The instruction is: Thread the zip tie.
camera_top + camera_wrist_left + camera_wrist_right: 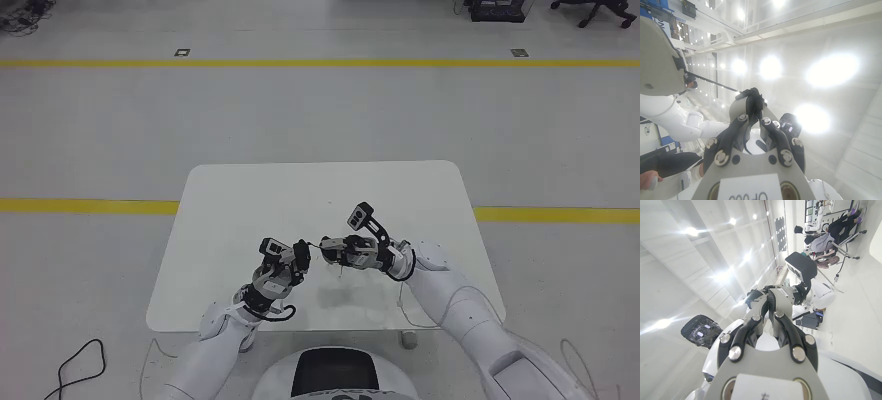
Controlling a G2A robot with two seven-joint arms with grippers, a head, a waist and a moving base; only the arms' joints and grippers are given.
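Clamping one zip tie [715,82] are left gripper [753,98] and right gripper [769,301].

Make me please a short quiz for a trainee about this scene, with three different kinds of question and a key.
1. True or false: the zip tie lies loose on the table.
2. The left gripper is: A open; B shut on the zip tie; C resting on the table.
3. Fill in: the zip tie stretches from the left gripper to the ____ gripper.
Key: 1 false, it is held above the table; 2 B; 3 right, meaning the right gripper.
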